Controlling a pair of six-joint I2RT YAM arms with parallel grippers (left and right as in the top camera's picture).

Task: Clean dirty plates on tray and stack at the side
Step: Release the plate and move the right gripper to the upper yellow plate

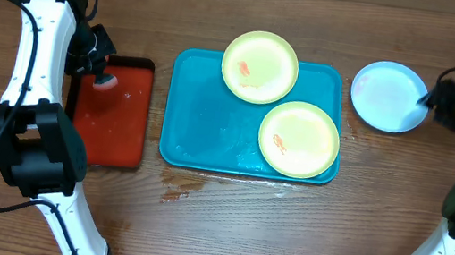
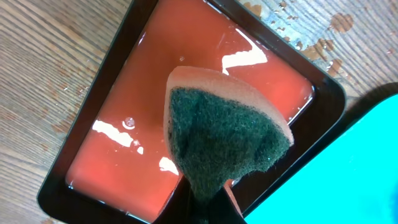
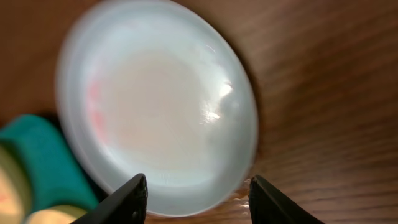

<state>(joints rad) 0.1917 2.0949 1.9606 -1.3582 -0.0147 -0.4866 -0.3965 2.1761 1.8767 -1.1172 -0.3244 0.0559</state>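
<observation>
Wood table, blue plate beside tray

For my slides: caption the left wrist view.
A sponge in the left gripper over the red tray, beside the teal tray.

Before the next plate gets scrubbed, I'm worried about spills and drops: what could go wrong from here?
The sponge, pinched by the left gripper over the liquid in the red tray, may drip on the table when carried over.
The far yellow-green plate overhangs the back rim of the teal tray; scrubbing could tip it.
The open jaws of the right gripper flank the blue plate and could nudge it.
</observation>
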